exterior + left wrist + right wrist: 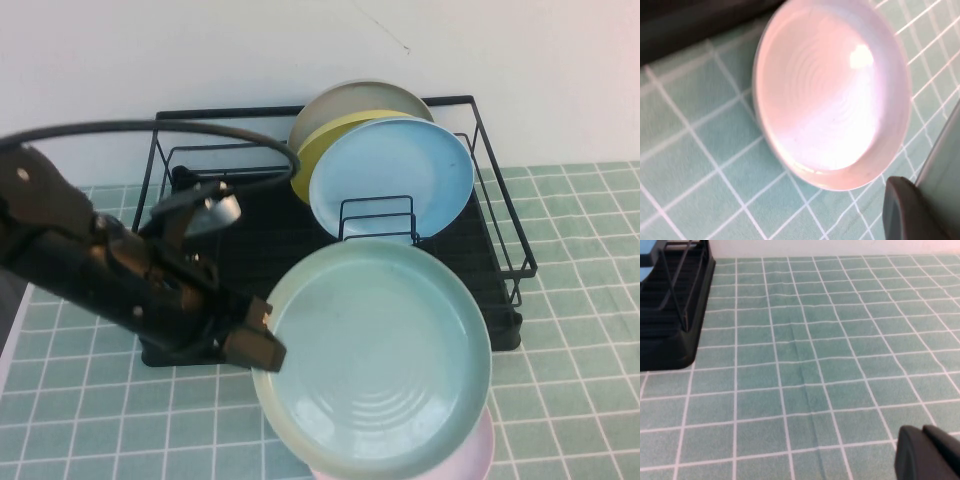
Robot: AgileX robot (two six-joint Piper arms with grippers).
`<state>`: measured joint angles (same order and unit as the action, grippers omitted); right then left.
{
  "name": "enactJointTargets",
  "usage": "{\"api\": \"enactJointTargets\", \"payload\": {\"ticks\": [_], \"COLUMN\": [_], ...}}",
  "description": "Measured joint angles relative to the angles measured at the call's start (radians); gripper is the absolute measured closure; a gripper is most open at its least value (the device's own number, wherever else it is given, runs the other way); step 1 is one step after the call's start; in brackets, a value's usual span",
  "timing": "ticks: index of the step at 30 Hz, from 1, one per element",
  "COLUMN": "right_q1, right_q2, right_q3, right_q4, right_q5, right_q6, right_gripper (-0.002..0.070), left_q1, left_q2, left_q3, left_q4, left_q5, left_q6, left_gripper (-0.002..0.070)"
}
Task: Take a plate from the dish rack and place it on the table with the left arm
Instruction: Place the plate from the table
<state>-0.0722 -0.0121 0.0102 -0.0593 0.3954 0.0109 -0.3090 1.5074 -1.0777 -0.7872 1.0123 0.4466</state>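
From the high view, the dish rack [500, 230] still carries a sky-blue plate [395, 180], a yellow-green plate [322, 150] and a beige plate [350, 100] behind its wire divider [378, 218], while the left arm [90, 265] reaches in low from the left and its left pincer [258, 335] is clenched on the rim of the mint-green plate [385, 360], held in front of the rack over a pink plate [475, 455]. The left wrist view shows that pink plate [832, 92] lying flat on the tiled table [695, 150], directly beneath — a dark fingertip [905, 210] at the edge. The right wrist view shows bare tiles, the rack's corner [670, 315] and a part of the right pincer [927, 455], low over the table; its state cannot be told.
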Motion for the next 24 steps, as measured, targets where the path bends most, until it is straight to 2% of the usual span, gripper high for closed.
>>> {"api": "enactJointTargets", "payload": {"ticks": [11, 18, 24], "right_q1": [0.0, 0.0, 0.0], "right_q2": [0.0, 0.0, 0.0], "right_q3": [0.0, 0.0, 0.0], "right_q4": [0.002, 0.002, 0.002], "right_q5": [0.0, 0.0, 0.0], "right_q6": [0.0, 0.0, 0.0], "right_gripper": [0.0678, 0.0678, 0.0678], "left_q1": [0.0, -0.076, -0.107], "left_q2": [0.1, 0.188, 0.258], "left_q3": [0.086, 0.086, 0.086], "left_q4": [-0.105, -0.13, -0.151], "left_q5": [-0.161, -0.217, -0.232], "left_q6": [-0.024, -0.035, -0.037], "left_gripper": [0.0638, 0.0638, 0.0638]}}
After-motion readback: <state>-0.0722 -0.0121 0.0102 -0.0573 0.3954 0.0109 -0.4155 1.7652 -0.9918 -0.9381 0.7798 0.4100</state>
